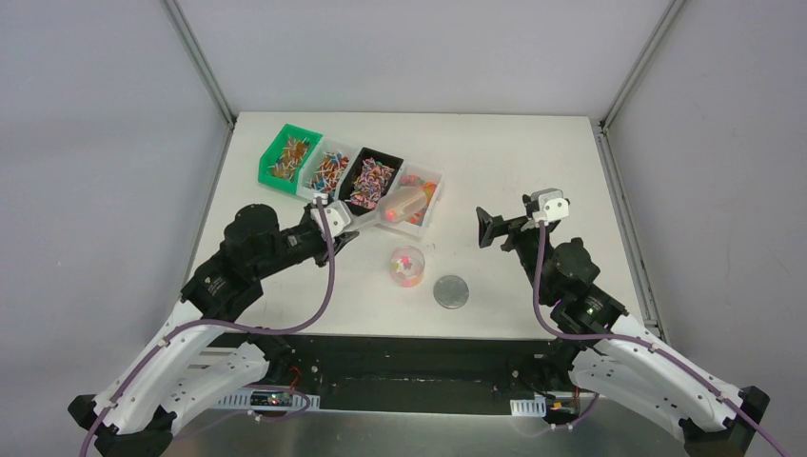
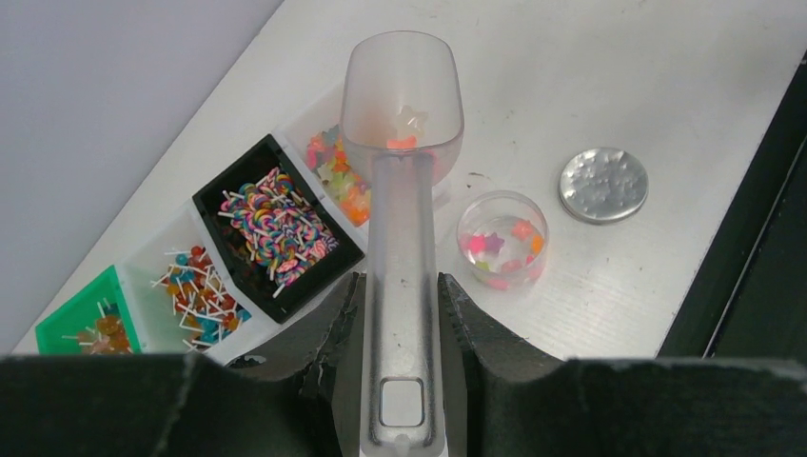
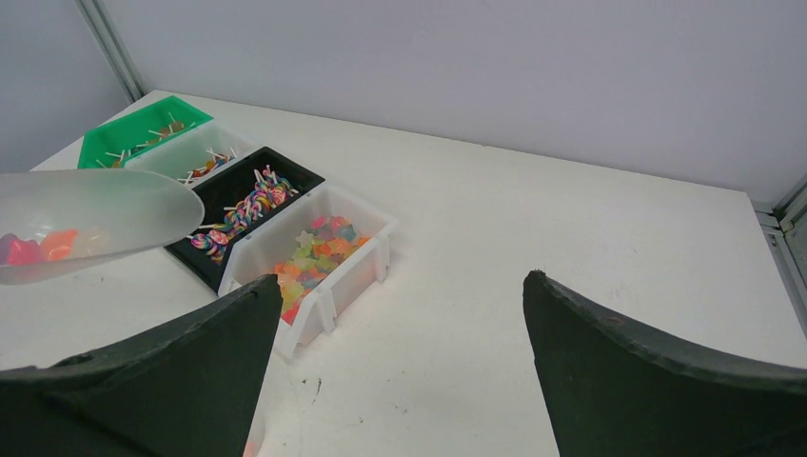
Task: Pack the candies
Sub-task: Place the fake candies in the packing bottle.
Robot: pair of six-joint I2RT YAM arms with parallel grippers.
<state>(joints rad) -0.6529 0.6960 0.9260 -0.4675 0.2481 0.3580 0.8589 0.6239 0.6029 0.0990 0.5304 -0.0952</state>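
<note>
My left gripper [image 2: 400,319] [image 1: 344,235] is shut on the handle of a clear plastic scoop [image 2: 401,181]. The scoop [image 1: 404,203] holds a few candies [image 2: 403,129] and hangs over the white bin of gummy candies [image 1: 419,195] [image 3: 314,255]. A small clear round tub [image 1: 406,266] [image 2: 501,240] with star candies in it stands on the table in front of the bins. My right gripper [image 3: 404,295] [image 1: 487,227] is open and empty, above the table right of the tub. The scoop's bowl also shows at the left of the right wrist view [image 3: 86,224].
A row of bins stands at the back left: green [image 1: 286,157], white with lollipops [image 1: 326,171], black with swirl lollipops [image 1: 369,179]. A grey round lid disc [image 1: 451,291] [image 2: 602,184] lies right of the tub near the front edge.
</note>
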